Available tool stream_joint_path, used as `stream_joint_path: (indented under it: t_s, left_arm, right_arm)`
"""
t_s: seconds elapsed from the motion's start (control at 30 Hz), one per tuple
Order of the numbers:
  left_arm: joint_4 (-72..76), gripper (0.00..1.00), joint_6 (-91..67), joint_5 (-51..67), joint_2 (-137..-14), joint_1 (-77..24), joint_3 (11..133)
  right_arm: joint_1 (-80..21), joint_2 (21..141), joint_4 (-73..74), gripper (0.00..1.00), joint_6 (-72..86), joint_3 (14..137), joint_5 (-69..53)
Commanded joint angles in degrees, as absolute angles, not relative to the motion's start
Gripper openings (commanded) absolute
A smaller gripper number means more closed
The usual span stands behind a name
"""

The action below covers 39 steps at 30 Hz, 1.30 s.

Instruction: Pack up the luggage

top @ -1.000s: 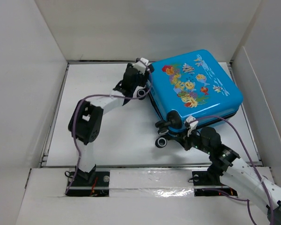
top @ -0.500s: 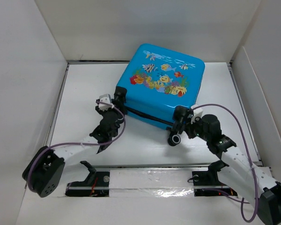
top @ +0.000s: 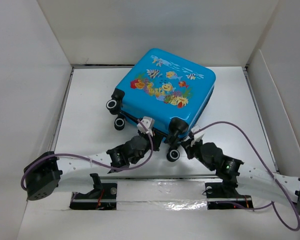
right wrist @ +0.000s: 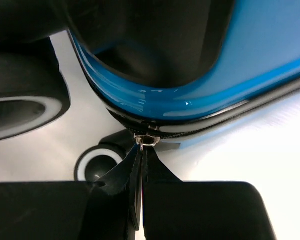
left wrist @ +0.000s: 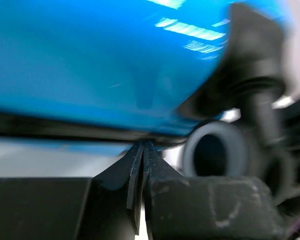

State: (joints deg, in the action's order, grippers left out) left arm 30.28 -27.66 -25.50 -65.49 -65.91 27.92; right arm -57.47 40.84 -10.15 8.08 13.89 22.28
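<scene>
The luggage (top: 162,92) lies flat and closed on the white table, fish print up, wheels toward the arms. My left gripper (top: 148,131) is shut at the case's near edge. In the left wrist view its tips (left wrist: 142,146) press against the black zipper seam (left wrist: 65,131) beside a grey wheel (left wrist: 215,156), and nothing shows between them. My right gripper (top: 191,142) is at the near right corner. In the right wrist view it (right wrist: 141,151) is shut on the metal zipper pull (right wrist: 149,141) under the blue shell (right wrist: 250,65).
White walls (top: 30,75) box in the table on three sides. A raised ledge (top: 160,192) carries both arm bases at the near edge. Purple cables (top: 240,131) loop off each arm. Two case wheels (top: 111,105) stick out on the left, one (top: 173,155) near my right gripper.
The case has turned and slid left, wheels now facing the arms. My left arm swung from the far corner to the near edge and its gripper closed. The right gripper stayed shut on the zipper.
</scene>
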Motion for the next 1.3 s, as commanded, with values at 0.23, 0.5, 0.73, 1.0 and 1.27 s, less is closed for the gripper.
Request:
stream_joint_path:
  t_s: [0.23,0.5,0.73,1.0,1.27]
  left_arm:
    - [35.9,0.0,-22.5,-2.1,-69.5,-66.3,36.8]
    - [42.1,0.06,-19.9,6.6,-81.0,-66.3,47.1]
    - [42.4,0.05,-20.3,8.1,-87.5,-60.3,58.9]
    - [41.0,0.05,-21.9,11.3,-91.1,-56.7,62.4]
    - [32.5,0.12,-22.6,13.1,-91.3,-53.5,64.3]
  right_arm:
    - [-31.5,40.3,-17.3,0.0,3.7,21.7,-3.6]
    - [-31.3,33.4,-18.6,0.0,9.0,17.6,-11.7]
    - [-45.8,30.5,-17.8,0.0,10.1,15.7,6.3]
    - [-59.1,42.7,-29.0,0.0,5.4,18.9,20.8]
    - [-63.0,53.7,-54.6,0.0,14.1,7.6,34.9]
